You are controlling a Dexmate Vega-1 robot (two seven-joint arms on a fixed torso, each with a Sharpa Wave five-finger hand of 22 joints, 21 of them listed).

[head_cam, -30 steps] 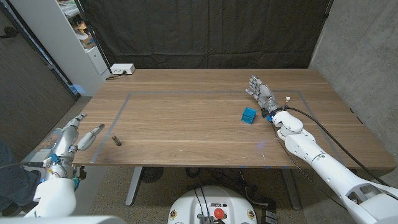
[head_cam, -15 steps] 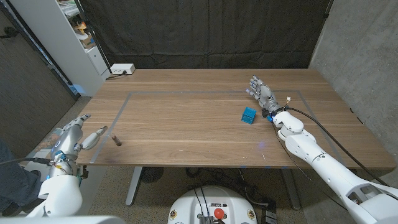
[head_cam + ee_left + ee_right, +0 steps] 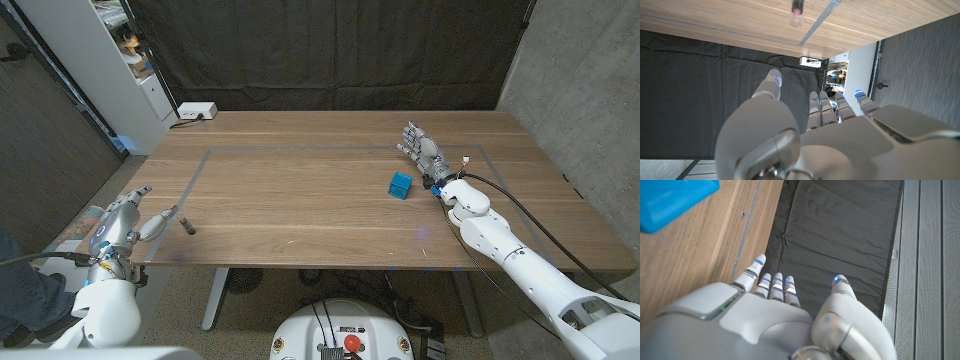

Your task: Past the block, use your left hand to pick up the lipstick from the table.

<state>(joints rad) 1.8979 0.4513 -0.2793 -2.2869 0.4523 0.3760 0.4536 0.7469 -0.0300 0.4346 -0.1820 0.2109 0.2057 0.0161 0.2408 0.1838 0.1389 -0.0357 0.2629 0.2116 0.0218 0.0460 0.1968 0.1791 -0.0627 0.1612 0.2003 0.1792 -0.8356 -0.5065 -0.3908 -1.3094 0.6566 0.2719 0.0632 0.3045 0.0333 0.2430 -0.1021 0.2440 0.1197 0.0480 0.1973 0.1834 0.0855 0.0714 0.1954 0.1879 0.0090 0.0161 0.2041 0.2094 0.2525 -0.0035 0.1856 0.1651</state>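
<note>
- Your left hand (image 3: 128,222) has moved closer to the table over the last second; it now hangs at the near left corner with its fingers spread apart and nothing in them.
- One fingertip now reaches almost to the lipstick (image 3: 186,224), which lies on the table (image 3: 300,200) just ahead of the hand. I think there is a small gap between them, but from the head camera it is hard to be sure.
- In the left wrist view the lipstick (image 3: 797,12) sits straight beyond your fingertips (image 3: 772,80), beside the tape line (image 3: 820,20), so the approach looks well aimed. The grasp is not yet begun.
- Far across from this hand, the blue block (image 3: 400,184) stands well apart from the lipstick.
- Just beyond the block, your right hand (image 3: 421,148) has not moved and waits with fingers open and holding nothing.
</note>
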